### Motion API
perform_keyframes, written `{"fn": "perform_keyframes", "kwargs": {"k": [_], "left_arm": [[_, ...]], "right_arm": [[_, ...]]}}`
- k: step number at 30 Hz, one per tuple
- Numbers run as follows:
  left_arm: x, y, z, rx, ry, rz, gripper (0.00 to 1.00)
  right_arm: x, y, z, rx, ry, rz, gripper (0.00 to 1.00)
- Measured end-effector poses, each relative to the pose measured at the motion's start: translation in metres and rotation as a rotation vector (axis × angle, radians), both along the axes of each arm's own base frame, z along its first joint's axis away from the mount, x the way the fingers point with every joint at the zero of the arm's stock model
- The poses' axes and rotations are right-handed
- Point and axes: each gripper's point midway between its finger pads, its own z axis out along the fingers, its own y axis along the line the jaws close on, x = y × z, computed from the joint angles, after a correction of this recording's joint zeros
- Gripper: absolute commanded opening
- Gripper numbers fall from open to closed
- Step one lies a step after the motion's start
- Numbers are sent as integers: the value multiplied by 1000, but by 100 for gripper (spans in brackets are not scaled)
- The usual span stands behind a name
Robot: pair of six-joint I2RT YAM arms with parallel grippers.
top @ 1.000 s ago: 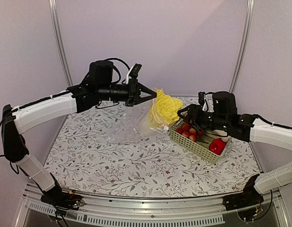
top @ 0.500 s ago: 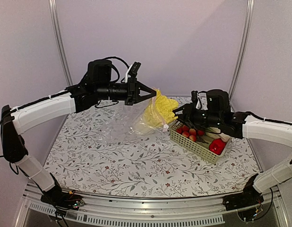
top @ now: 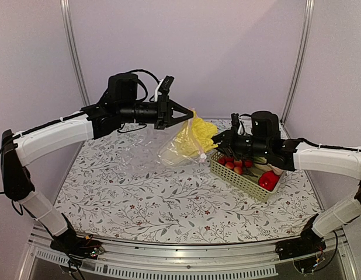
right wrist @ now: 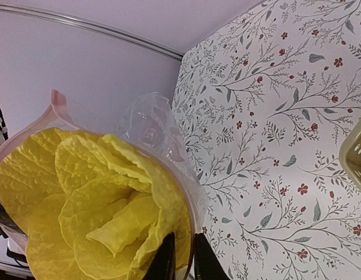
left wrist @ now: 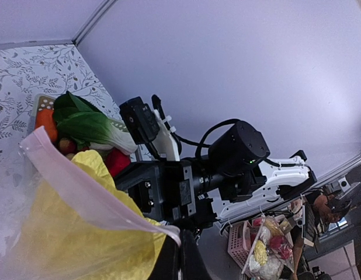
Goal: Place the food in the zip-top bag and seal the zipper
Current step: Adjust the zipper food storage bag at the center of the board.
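The zip-top bag [top: 169,153] hangs above the table with the yellow napa cabbage [top: 198,133] inside it. My left gripper [top: 191,117] is shut on one end of the zipper [left wrist: 87,186]. My right gripper [top: 216,142] has its jaws closed on the opposite rim of the bag mouth [right wrist: 189,201], right beside the cabbage [right wrist: 93,198]. More food lies in the pale green basket [top: 239,178]: a cluster of small red-pink fruits [top: 233,163], a round red fruit [top: 268,181] and an orange piece [left wrist: 46,122].
The basket stands at the right of the floral table, just below my right arm. Green leafy toy vegetables [left wrist: 87,122] lie in it. The bag's lower part trails on the cloth [top: 139,163]. Metal frame posts rise at the back corners.
My right gripper moved left from the basket to the bag mouth and closed on its rim. The bag with the cabbage shifted slightly left. The left gripper held still.
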Motion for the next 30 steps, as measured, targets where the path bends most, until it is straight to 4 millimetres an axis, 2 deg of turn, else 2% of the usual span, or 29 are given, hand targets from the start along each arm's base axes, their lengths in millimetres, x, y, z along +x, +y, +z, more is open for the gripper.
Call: {"fn": "perform_keyframes", "kwargs": {"k": [3, 9, 13, 16, 19, 22, 23, 26, 30], "left_arm": [[0, 0, 0, 0, 0, 0, 0], [1, 2, -2, 12, -3, 6, 0], [7, 18, -12, 81, -8, 49, 0], [15, 42, -23, 162, -12, 114, 0], [22, 67, -40, 254, -9, 177, 0], [25, 80, -54, 326, -8, 207, 0], [25, 81, -58, 344, -6, 207, 0], [24, 84, -63, 368, -9, 207, 0], [25, 84, -56, 370, -30, 211, 0]], "right_arm": [[0, 3, -1, 9, 5, 9, 0], [1, 4, 0, 22, 7, 11, 0], [0, 0, 5, 6, -13, 4, 0], [-4, -6, 27, -18, -65, 3, 0], [-9, -7, 70, -39, -170, 10, 0], [-19, -3, 116, -52, -292, 37, 0], [-22, -1, 124, -61, -314, 47, 0], [-25, 4, 129, -96, -351, 73, 0], [-18, 12, 114, -167, -343, 89, 0]]}}
